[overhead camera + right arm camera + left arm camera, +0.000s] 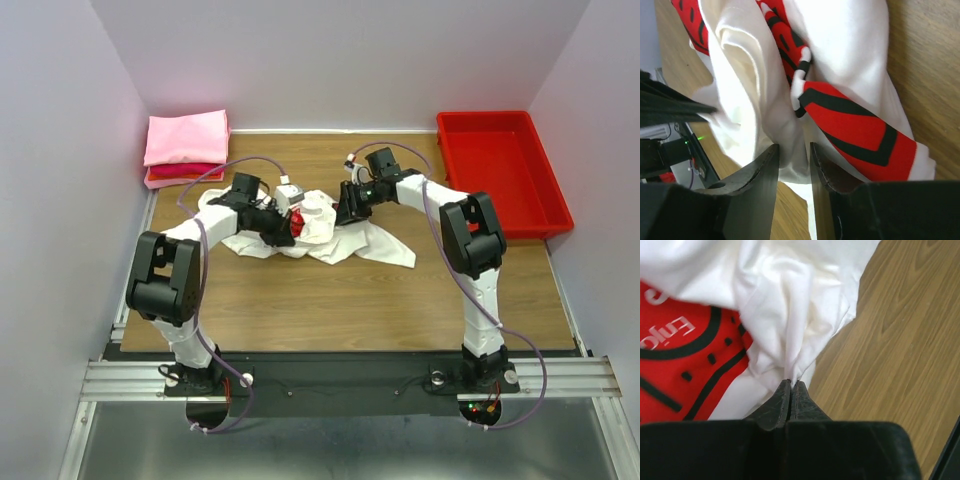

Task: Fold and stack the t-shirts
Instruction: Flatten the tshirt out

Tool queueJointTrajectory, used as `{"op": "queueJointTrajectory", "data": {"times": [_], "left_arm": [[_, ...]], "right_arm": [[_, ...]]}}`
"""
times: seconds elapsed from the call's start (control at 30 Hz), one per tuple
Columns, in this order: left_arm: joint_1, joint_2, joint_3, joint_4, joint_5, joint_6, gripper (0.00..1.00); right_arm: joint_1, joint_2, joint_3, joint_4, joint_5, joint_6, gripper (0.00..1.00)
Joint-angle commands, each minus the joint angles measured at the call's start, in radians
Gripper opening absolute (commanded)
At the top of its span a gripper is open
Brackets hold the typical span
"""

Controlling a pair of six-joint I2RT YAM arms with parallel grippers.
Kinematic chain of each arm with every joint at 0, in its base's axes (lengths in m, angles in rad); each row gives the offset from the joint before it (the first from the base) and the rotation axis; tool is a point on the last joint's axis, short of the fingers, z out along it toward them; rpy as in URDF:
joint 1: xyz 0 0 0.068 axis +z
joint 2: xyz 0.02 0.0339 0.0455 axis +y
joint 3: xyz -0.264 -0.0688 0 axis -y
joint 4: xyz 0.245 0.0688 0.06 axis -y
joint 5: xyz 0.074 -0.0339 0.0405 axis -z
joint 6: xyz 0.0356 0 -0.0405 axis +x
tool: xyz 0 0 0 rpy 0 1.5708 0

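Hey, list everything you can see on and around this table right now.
white t-shirt: one, white with red and black print, crumpled mid-table
folded t-shirts: one stack, pink over red, far left corner
tray: one, red, far right corner
table: one, brown wood, under everything
left arm: one, black and white, reaching to the shirt
right arm: one, black and white, reaching to the shirt
left claw: one, black, shut on a shirt fold
right claw: one, black, jaws apart, white cloth between them
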Motion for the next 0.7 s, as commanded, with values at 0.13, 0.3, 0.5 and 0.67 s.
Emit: {"op": "queueJointTrajectory", "data": {"times": [0.13,0.3,0.5,0.67], "left_arm": [[0.227,-0.139,0.02,-0.204,0.042,0.121,0.0],[0.331,-0.129,-0.002,-0.229,0.011,0.135,0.0],[0.424,-0.109,-0.033,-0.23,-0.033,0.171,0.0],[0.43,-0.074,-0.051,-0.242,-0.15,0.187,0.0]], "right_arm": [[-0.005,-0.035,-0.025,0.015,-0.014,-0.024,0.35],[-0.005,-0.052,-0.042,0.014,-0.025,-0.041,0.05],[-0.004,-0.146,-0.146,0.008,-0.025,-0.104,0.01],[0.007,-0.184,-0.262,-0.032,-0.026,-0.193,0.0]]}}
